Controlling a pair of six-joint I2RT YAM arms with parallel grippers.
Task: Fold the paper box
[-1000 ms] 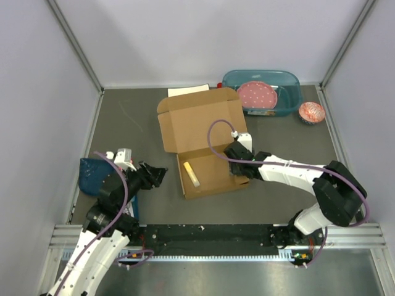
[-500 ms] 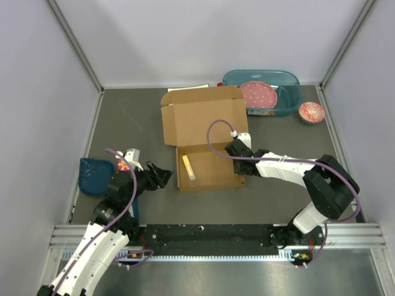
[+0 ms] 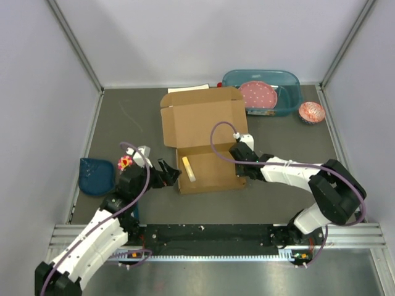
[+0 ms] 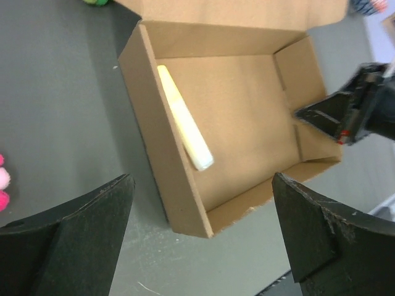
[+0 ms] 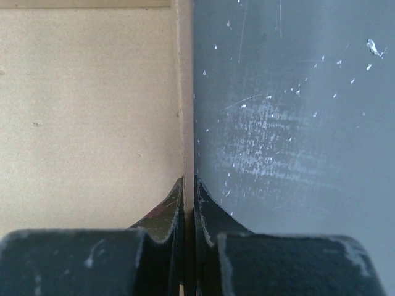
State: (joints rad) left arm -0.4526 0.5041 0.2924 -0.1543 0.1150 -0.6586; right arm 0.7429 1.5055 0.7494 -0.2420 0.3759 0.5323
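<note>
Paper box (image 3: 200,126) on the middle of the table (image 3: 123,123). Lid flap lies open toward the far side; tray part is nearer, walls up. Pale yellow cylinder (image 3: 189,169) lies in the tray along its left wall.

Right tool (image 5: 189,191) clenched on the tray's right wall. The thin cardboard edge is pinched between both fingers, with box interior on one side and bare table on the other.

Left tool (image 3: 170,173) released, jaws spread wide, close beside the tray's near-left corner. It does not touch. Its wrist view looks down into the tray between the two fingers (image 4: 74,240).

Far right: teal tub (image 3: 265,72) holding a pink dotted plate (image 3: 258,94), with a red-and-white paper cup (image 3: 311,112) beside it. White sheet (image 3: 188,90) shows beyond the lid. Dark blue item (image 3: 97,176) near the left edge.
</note>
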